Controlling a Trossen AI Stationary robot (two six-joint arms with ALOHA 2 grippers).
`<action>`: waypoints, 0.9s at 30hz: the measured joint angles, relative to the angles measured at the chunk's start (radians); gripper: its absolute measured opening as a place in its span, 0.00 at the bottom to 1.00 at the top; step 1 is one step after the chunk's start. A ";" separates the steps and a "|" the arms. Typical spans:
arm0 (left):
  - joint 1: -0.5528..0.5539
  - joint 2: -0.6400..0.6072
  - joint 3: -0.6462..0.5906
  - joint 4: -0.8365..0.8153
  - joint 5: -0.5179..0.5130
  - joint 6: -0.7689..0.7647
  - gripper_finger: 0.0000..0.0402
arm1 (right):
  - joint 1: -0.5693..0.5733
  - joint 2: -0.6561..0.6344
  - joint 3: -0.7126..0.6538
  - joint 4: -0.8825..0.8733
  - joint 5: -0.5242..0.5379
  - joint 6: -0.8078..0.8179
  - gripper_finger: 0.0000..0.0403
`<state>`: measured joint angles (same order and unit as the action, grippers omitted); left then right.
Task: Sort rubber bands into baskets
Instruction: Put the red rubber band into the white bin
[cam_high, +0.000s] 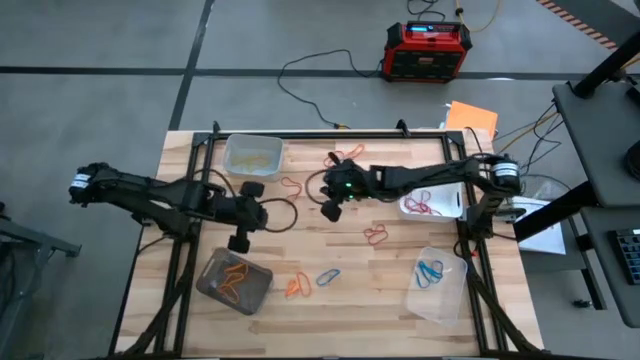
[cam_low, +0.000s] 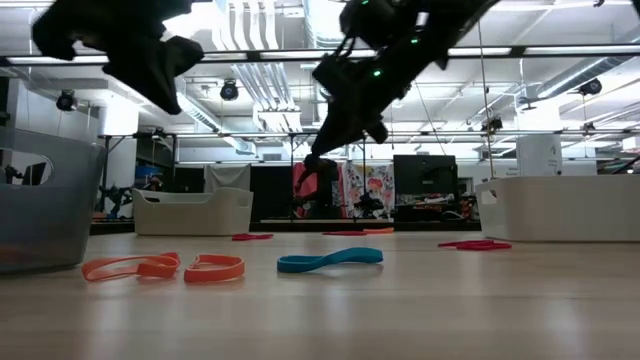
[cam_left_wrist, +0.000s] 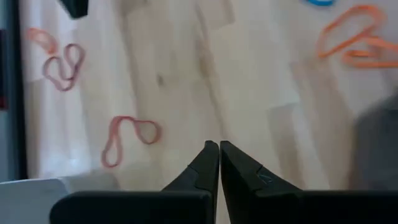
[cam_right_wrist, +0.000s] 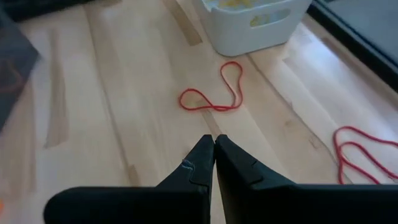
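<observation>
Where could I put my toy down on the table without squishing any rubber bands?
The bare wood at the near edge, between the grey-brown basket and the clear basket, is free. So is the wood left of the grey-brown basket. The middle is crowded: red rubber bands and both grippers, left gripper and right gripper.

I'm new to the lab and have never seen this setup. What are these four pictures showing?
Two dark robot arms work over a wooden table. One picture looks straight down, one level across the tabletop, and two look out from the arms' wrists. The left end effector and right end effector are both closed and hold nothing, above the table's middle. Coloured rubber bands lie loose, like a red one and a blue one. Four baskets sit near the corners, such as the grey basket holding orange bands.
</observation>
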<state>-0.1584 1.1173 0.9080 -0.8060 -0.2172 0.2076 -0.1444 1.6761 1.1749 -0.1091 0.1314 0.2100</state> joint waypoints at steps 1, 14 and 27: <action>0.003 -0.020 -0.014 0.004 0.011 0.002 0.00 | 0.000 0.027 0.031 -0.030 0.000 0.000 0.02; 0.008 -0.376 -0.211 0.199 -0.120 0.007 0.00 | 0.000 0.280 0.318 -0.094 0.000 0.026 0.02; 0.008 -0.491 -0.227 0.267 -0.167 0.018 0.00 | -0.015 0.496 0.464 -0.075 0.067 0.120 0.02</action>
<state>-0.1505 0.6266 0.6810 -0.5388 -0.3840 0.2260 -0.1594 2.1721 1.6393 -0.1840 0.1984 0.3298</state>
